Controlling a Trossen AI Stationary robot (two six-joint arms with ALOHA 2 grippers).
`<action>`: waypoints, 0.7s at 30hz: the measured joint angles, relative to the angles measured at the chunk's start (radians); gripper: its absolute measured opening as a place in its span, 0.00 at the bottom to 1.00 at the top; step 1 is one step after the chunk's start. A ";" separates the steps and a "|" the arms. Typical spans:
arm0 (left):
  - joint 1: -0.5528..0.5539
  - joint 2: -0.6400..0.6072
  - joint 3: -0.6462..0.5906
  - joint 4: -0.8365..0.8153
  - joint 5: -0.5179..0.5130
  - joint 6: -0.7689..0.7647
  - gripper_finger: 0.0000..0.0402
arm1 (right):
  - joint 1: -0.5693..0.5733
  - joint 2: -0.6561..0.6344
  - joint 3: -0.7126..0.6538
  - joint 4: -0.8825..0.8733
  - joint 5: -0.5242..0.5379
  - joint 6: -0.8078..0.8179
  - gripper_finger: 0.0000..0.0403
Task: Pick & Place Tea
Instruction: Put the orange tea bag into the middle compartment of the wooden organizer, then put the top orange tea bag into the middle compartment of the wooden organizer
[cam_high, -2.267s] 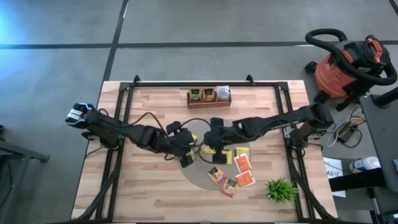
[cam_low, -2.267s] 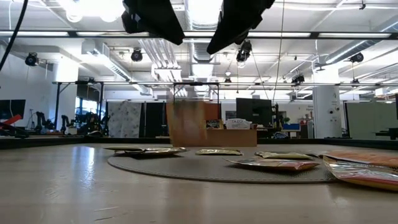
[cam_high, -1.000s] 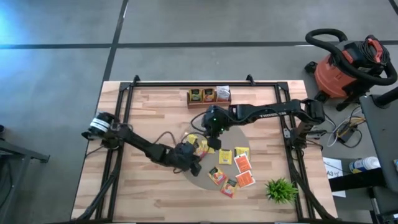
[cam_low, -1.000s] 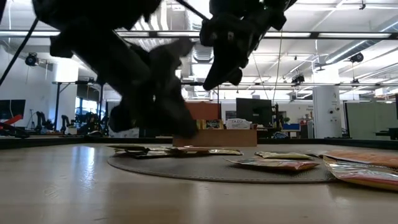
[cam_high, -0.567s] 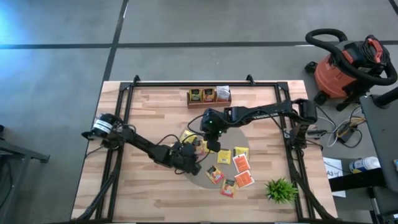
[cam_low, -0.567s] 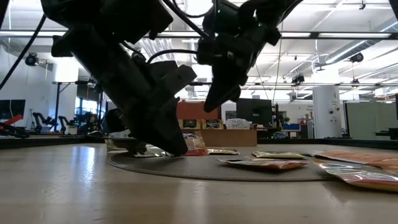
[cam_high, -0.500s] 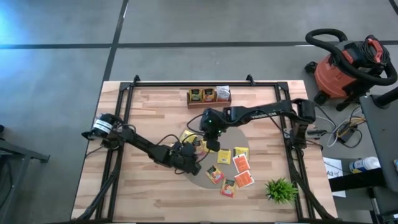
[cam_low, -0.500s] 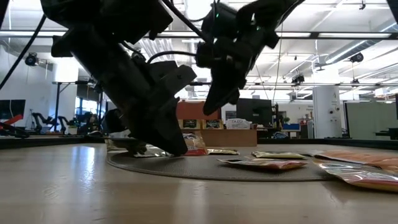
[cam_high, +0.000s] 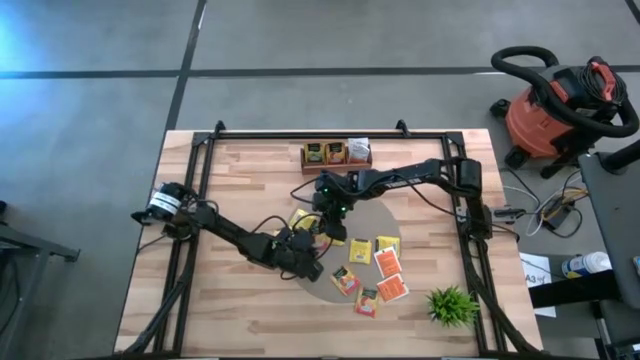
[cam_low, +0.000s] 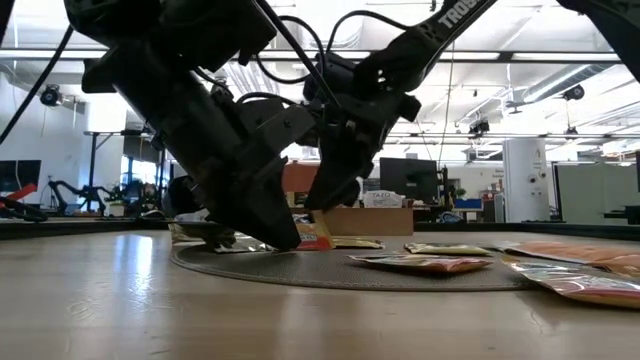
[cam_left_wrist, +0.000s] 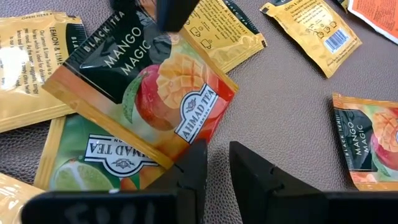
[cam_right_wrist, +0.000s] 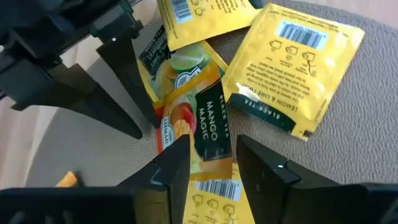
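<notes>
Tea packets on round grey mat (cam_high: 330, 290). Mango packet (cam_left_wrist: 146, 93): "BLACK TEA MANGO MAGIC", "AHMAD TEA", tilted up. Left gripper (cam_left_wrist: 211, 171) is part open beside its lower edge; right gripper (cam_right_wrist: 214, 158) straddles it, fingers apart. Neighbouring yellow packet (cam_left_wrist: 28, 68): "LEMON & LIME".

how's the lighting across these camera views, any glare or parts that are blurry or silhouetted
High view: even light, with a blue glare in the upper left corner of the floor. Low view: both arms are dark silhouettes against bright ceiling lights; the near table is soft and shiny. Left wrist view: the Mango Magic packet reads sharply, while the near fingers are blurred. Right wrist view: barcodes on the yellow packet are legible.
</notes>
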 joint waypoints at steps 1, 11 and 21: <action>0.000 0.000 0.000 0.000 -0.001 0.001 0.18 | 0.000 0.001 0.004 -0.005 0.000 -0.009 0.32; 0.000 0.001 -0.005 0.002 -0.016 0.003 0.18 | -0.001 0.013 0.024 -0.009 -0.033 -0.039 0.22; 0.000 0.002 -0.006 0.001 -0.032 0.008 0.18 | -0.001 0.038 0.024 -0.022 -0.052 -0.041 0.12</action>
